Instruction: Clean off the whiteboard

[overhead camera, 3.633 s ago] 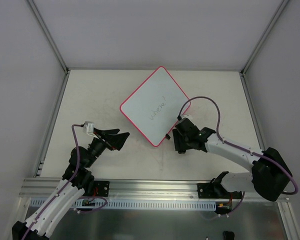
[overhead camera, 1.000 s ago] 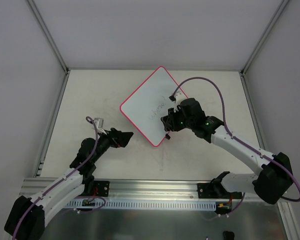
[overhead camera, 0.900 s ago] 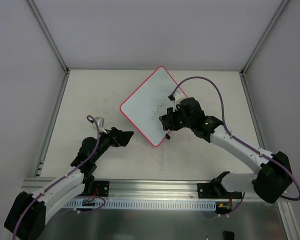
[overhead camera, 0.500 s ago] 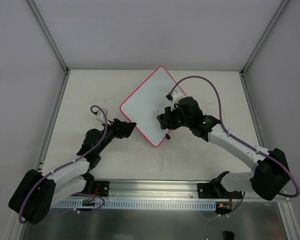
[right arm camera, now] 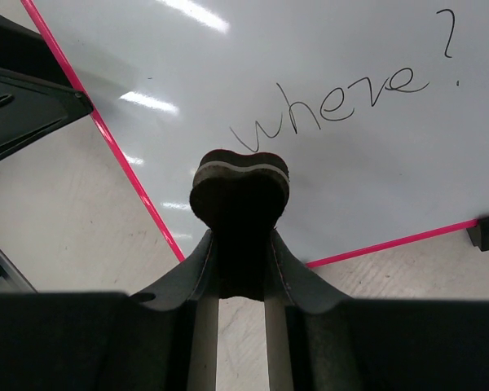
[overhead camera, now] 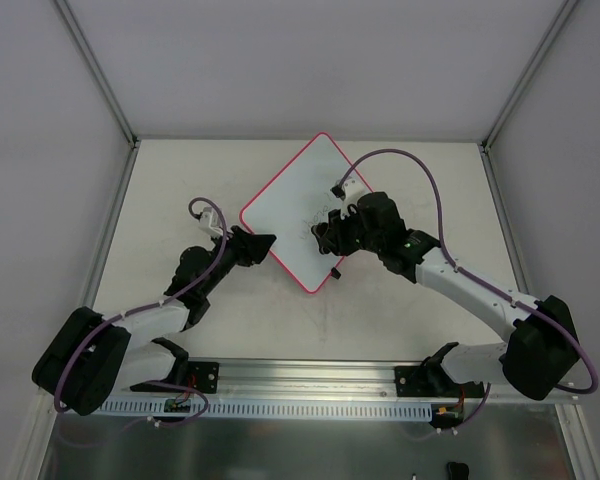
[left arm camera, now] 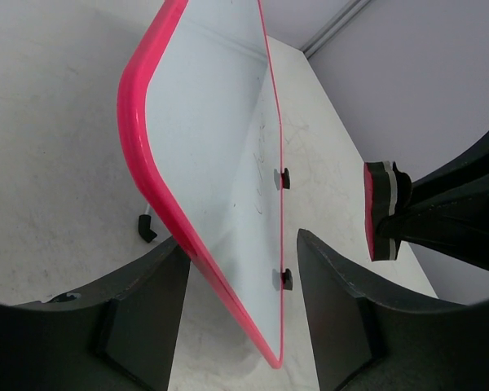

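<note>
The whiteboard, the only one, lies on the table between two grippers, turned like a diamond: one corner toward the far edge, one toward the arms. It looks nearly square, so no long axis shows. One word, "where?", is written on it. Two black tabs sit on one edge. The left gripper straddles the pink near-left rim, jaws apart. The right gripper clamps one eraser over the board beside the "w"; contact is unclear.
</note>
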